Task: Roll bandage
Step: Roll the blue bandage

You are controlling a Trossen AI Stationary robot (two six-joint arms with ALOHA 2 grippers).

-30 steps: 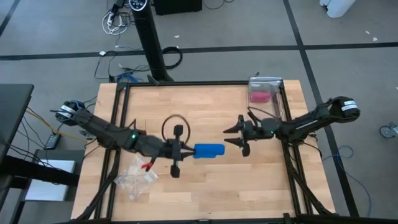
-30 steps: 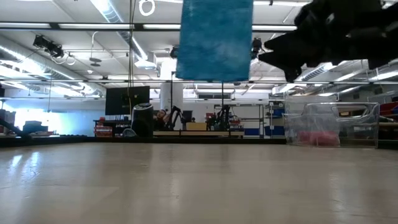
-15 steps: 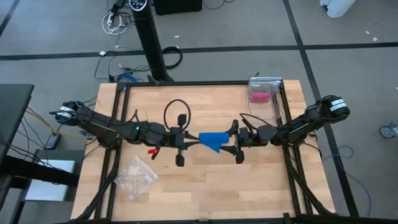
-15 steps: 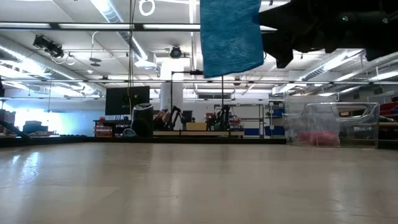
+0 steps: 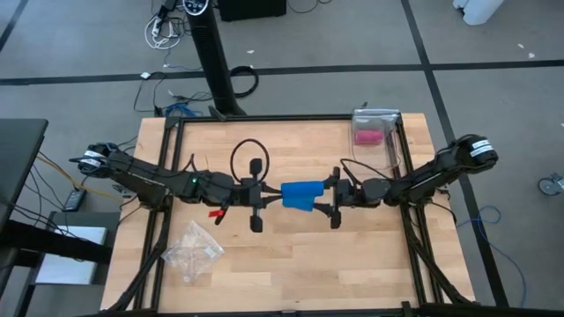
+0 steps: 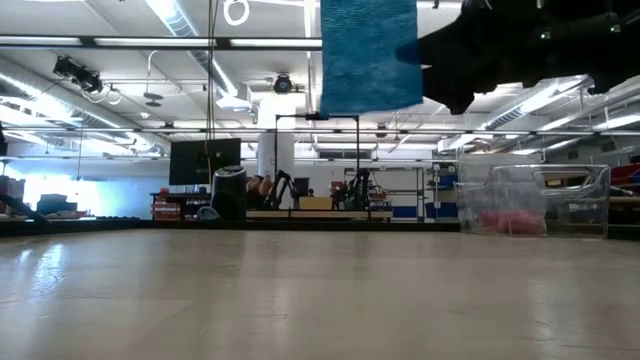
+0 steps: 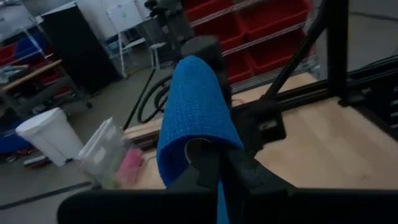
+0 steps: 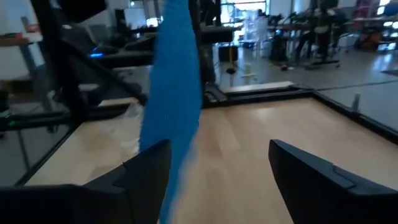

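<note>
- Compared with half a second ago, your bandage (image 5: pixel 301 195) has flattened from a slanted, tapering shape into a level blue band between the two arms, and one second ago your right gripper (image 5: pixel 333 195) stood well apart from it.
- Your bandage is held clear of the table (image 5: pixel 291 255); from table height it hangs as a broad blue sheet (image 6: pixel 369 55) high above the wood.
- Your left gripper (image 5: pixel 261 195) is clenched on the bandage's left end; its wrist camera shows the cloth (image 7: pixel 194 118) draped over the pinched dark fingers (image 7: pixel 205 163).
- Your right gripper sits at the bandage's right end with its fingers (image 8: pixel 146 171) spread wide; the blue strip (image 8: pixel 174 93) hangs beside one of them, ungripped.
- Beyond your work, a clear box (image 5: pixel 377 132) holding a pink roll (image 5: pixel 367 136) stands at the table's far right corner, and a clear plastic bag (image 5: pixel 196 250) lies near the front left.
</note>
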